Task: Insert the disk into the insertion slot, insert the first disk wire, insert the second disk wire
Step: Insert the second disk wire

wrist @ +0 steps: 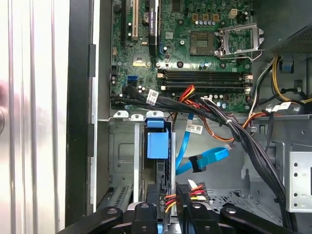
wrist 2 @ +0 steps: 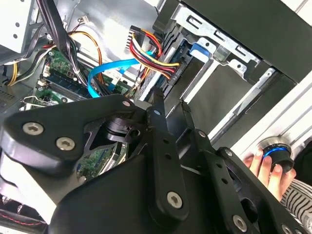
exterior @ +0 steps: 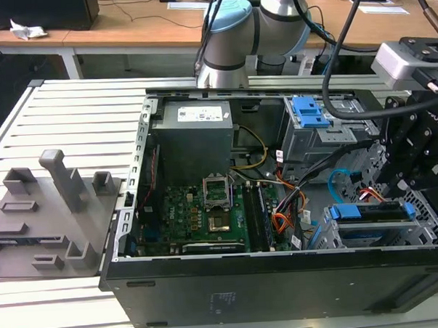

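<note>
The disk point(wrist: 157, 144), framed by its blue carrier, is sitting inside the insertion slot point(wrist: 122, 156) and showing edge-on in the first wrist view. In the exterior view that slot is occupying the corner of the open computer case point(exterior: 282, 277) at the exterior view's right, against the near wall. The fingers point(wrist 2: 157, 105) are hanging over that corner, part open. They are holding nothing, near the first disk wire point(wrist: 195, 190), whose red, yellow and black strands are fanning out on both sides of them, just beside the disk's end. The second disk wire point(wrist: 187, 146) is curving in a loop beside the slot, between the cage and the black cable bundle point(wrist: 234, 131). Further along the case floor the motherboard point(exterior: 199, 208) is lying bare, with the taller cage point(exterior: 308, 113) and its blue latch at the far wall. The case is resting on the slatted tabletop point(exterior: 78, 105), next to a grey fixture point(exterior: 46, 208). In the second wrist view a hand point(wrist 2: 263, 168) is resting on a blue-ringed knob point(wrist 2: 278, 152).
</note>
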